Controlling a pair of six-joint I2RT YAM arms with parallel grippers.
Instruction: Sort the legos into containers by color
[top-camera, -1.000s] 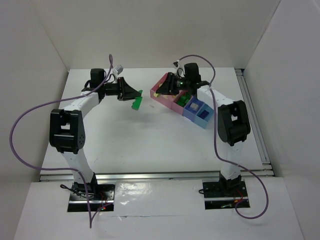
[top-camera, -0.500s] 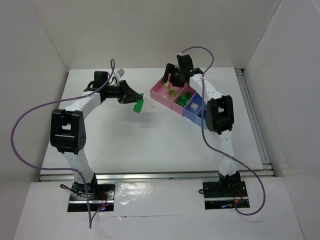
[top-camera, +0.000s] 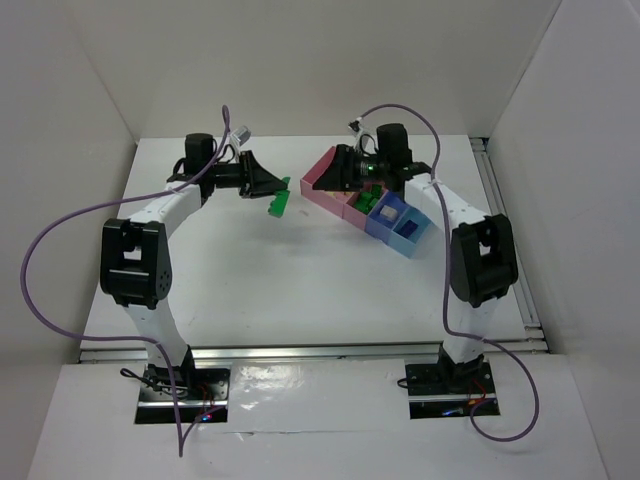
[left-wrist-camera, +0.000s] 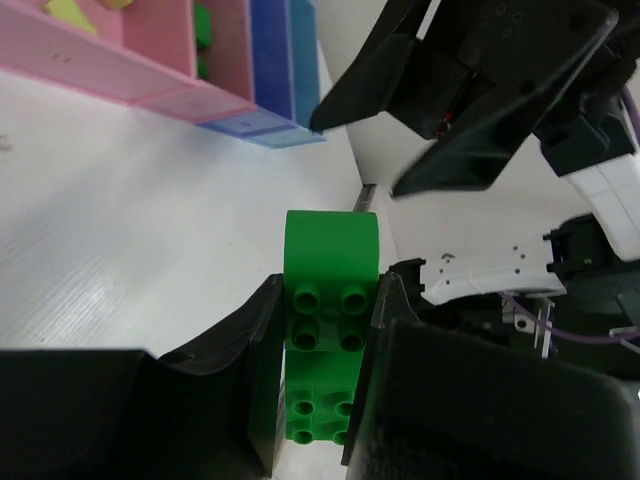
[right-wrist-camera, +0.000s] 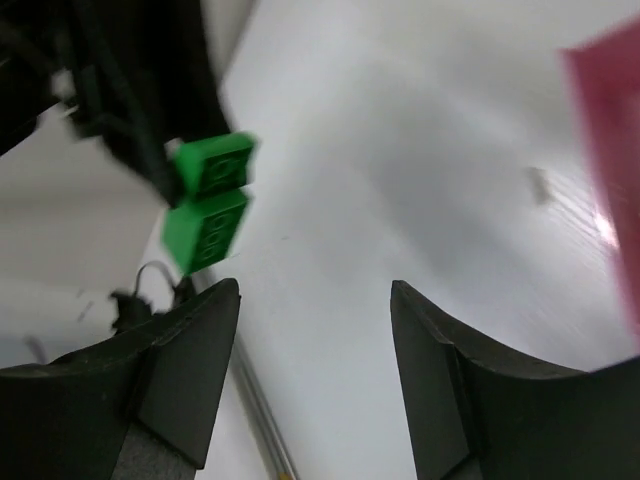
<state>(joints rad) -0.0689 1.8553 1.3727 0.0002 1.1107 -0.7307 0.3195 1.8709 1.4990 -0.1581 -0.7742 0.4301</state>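
The white table is bare in front of the two arm bases. Up from there, at about 11 o'clock from the table's middle, the left gripper is pinching a green lego. It is held clear of the table. In the left wrist view its fingers press on both sides of the piece, which shows two groups of four studs and a rounded far end.

At 3 o'clock from that lego, and apart from it, lies the row of containers, running on a slant from 10 o'clock to 4 o'clock. The nearest end is a light blue tray with a dark piece in it. Next comes a periwinkle tray with what looks like a beige brick, though it is small from this view. Then comes a small pink tray with green legos.

The large pink tray at the far end is mostly covered by the right gripper, which hangs over it. Its fingers stand spread with nothing between them.
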